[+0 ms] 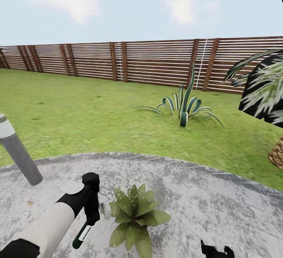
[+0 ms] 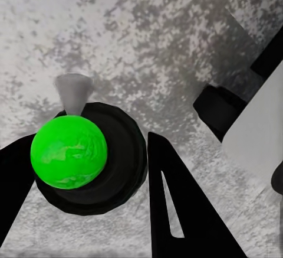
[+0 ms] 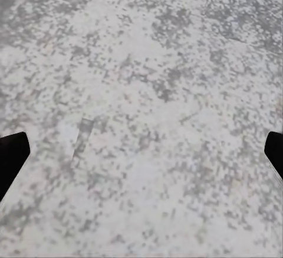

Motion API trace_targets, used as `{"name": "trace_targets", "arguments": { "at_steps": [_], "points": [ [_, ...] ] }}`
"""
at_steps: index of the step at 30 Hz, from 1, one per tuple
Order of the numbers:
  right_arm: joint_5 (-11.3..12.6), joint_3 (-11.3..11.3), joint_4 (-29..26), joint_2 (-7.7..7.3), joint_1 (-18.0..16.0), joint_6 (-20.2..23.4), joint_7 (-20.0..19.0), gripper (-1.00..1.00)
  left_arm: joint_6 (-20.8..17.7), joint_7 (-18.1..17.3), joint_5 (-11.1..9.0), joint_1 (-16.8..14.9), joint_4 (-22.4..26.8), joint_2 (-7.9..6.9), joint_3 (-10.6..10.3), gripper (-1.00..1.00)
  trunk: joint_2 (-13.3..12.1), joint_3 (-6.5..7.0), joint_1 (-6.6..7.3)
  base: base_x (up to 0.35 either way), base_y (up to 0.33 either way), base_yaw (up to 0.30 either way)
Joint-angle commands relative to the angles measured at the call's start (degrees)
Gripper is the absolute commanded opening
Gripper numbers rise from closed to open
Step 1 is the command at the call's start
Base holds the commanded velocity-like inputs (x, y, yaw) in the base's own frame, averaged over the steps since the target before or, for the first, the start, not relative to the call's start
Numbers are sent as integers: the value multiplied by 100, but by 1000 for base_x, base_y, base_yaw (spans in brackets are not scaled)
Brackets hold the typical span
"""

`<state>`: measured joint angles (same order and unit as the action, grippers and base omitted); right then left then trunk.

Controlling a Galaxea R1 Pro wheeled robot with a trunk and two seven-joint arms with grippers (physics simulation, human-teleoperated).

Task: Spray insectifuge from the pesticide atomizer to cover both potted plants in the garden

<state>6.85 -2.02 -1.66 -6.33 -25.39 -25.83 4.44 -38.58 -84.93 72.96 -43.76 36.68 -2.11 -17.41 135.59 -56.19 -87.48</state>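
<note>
One potted plant (image 1: 135,214), a low rosette of speckled green leaves, stands on the grey paved patio (image 1: 204,195); its pot is hidden under the leaves. My left gripper (image 1: 91,207) hangs just left of it, shut on the pesticide atomizer (image 1: 82,235). In the left wrist view the atomizer (image 2: 71,152) is a black body with a bright green round top, held between the dark fingers (image 2: 177,211). Its grey nozzle (image 2: 73,92) points toward the plant. My right gripper (image 1: 215,249) sits low at the front right, and in its wrist view the right gripper (image 3: 141,152) is open over bare paving.
A grey bollard lamp (image 1: 17,152) stands at the patio's left edge. On the lawn (image 1: 78,112) beyond grows a striped agave (image 1: 184,107). A palm (image 1: 267,89) with a scaly trunk stands at the right. A brown slatted fence (image 1: 118,59) closes the back.
</note>
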Motion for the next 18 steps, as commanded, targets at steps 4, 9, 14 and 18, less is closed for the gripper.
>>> {"name": "trace_targets", "arguments": {
  "at_steps": [4,9,14,18],
  "points": [
    [53,-26,1,0,-1,-18,-4,100,-60,-41,29,-2,11,12,-54,-100,2,-6,-1,160,-123,124],
    [53,-26,-1,-7,-1,-18,-4,100,-52,-41,740,30,-39,8,-86,-100,2,-6,-1,14,-12,7],
    [53,-26,0,-9,-1,-18,-4,100,-70,-34,904,34,-67,-2,-36,-100,2,-6,-1,20,-118,1],
    [53,-26,-1,-1,-1,-18,-4,100,-71,-36,904,34,-40,7,-9,-100,2,-6,-1,5,-263,164]
  ]
}}
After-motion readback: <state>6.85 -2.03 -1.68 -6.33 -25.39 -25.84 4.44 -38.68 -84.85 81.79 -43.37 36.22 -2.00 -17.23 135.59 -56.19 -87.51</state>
